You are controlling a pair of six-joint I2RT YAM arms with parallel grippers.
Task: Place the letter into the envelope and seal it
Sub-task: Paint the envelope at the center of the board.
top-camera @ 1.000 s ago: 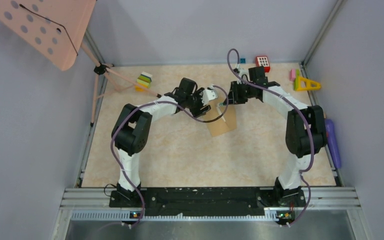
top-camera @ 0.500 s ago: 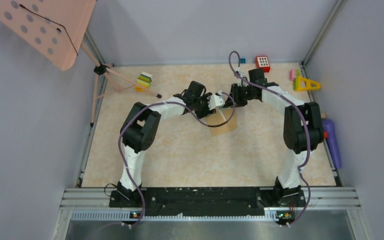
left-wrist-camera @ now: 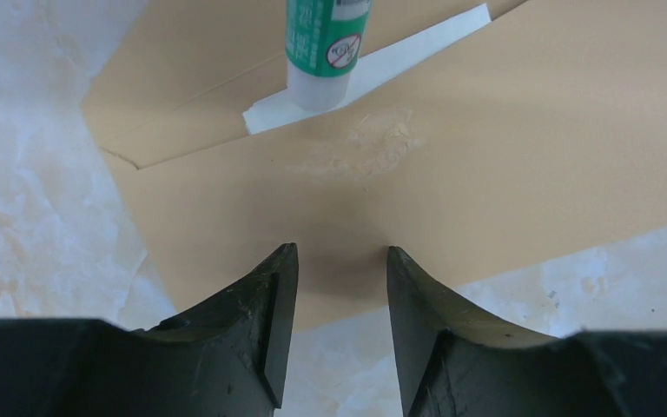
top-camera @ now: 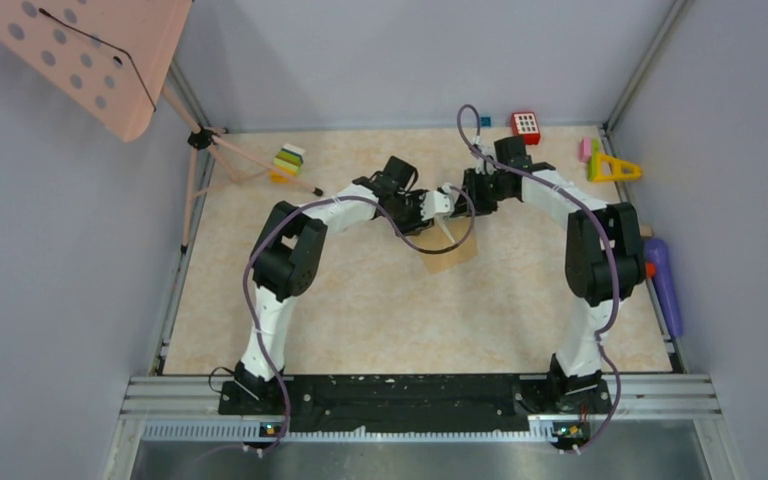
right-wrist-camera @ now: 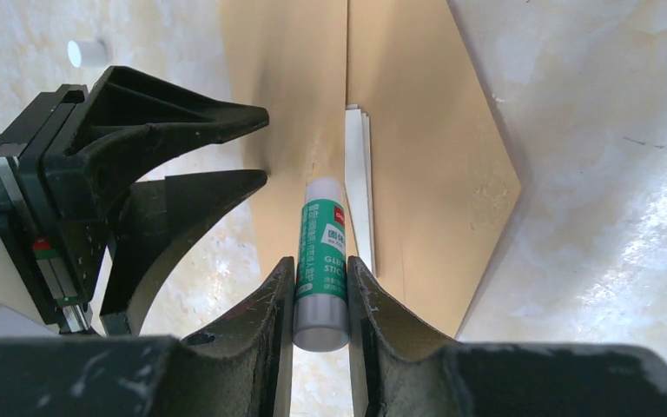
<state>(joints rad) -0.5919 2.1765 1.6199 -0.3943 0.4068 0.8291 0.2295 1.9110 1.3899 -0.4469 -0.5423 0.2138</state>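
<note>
Far left of the table: pink perforated music stand on a tripod, tilted over the corner. Just right of its legs, near the far edge: small stack of coloured blocks.

Next: left gripper, extended from the left, released, fingers apart with nothing between. Poised over one long edge of the envelope; contact with the paper not clear.

Envelope flat on the table, centre, slightly toward the far side, directly between both grippers, flap folded open. At the mouth along the fold: white edge of the letter sticking out. On the tan face just beside that: pale smear.

Tip of a green-and-white glue stick down at the fold, on the white edge in the left wrist view.

Right gripper, extended from the right, clenched on the glue stick's barrel, one finger on each side.

Further right, by the far wall: red toy with white buttons. Far right corner: yellow triangle piece, pink block just beside it. Right edge, beside the right arm: purple object lying lengthways, kind not clear.
</note>
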